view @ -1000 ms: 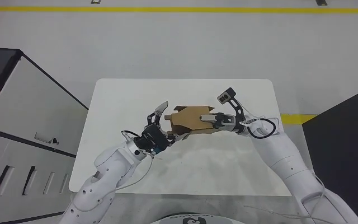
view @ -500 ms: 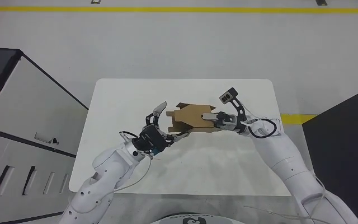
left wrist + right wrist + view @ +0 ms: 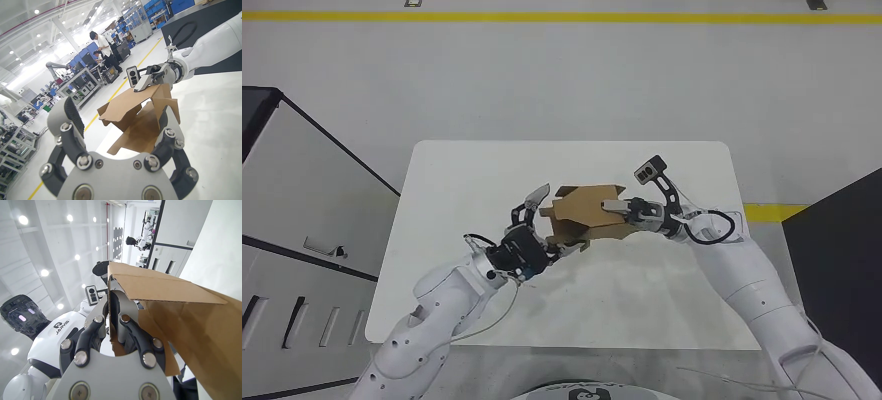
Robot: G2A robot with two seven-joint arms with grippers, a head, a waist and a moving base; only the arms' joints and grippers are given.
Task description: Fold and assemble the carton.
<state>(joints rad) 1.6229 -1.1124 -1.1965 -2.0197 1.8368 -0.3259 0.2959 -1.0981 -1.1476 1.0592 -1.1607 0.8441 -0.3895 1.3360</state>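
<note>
A brown carton (image 3: pixel 587 212), partly unfolded with loose flaps, hangs above the middle of the white table (image 3: pixel 672 300). My right gripper (image 3: pixel 614 208) is shut on the right end of the carton's top panel; in the right wrist view the cardboard edge (image 3: pixel 109 313) sits pinched between the fingers (image 3: pixel 98 311). My left gripper (image 3: pixel 552 220) is open at the carton's left end, straddling its flaps. In the left wrist view the carton (image 3: pixel 130 113) lies between the spread fingers, one finger (image 3: pixel 168 121) against a flap and the other finger (image 3: pixel 72 113) apart from it. The right gripper (image 3: pixel 140 87) shows beyond, holding the top panel.
A grey cabinet (image 3: pixel 292 200) stands off the table's left side, and a black surface (image 3: pixel 842 250) lies off its right. Bare table stretches in front of and behind the carton.
My left gripper has moved slightly right, closer in around the carton's left flaps. The carton has turned a little in the right gripper's hold.
</note>
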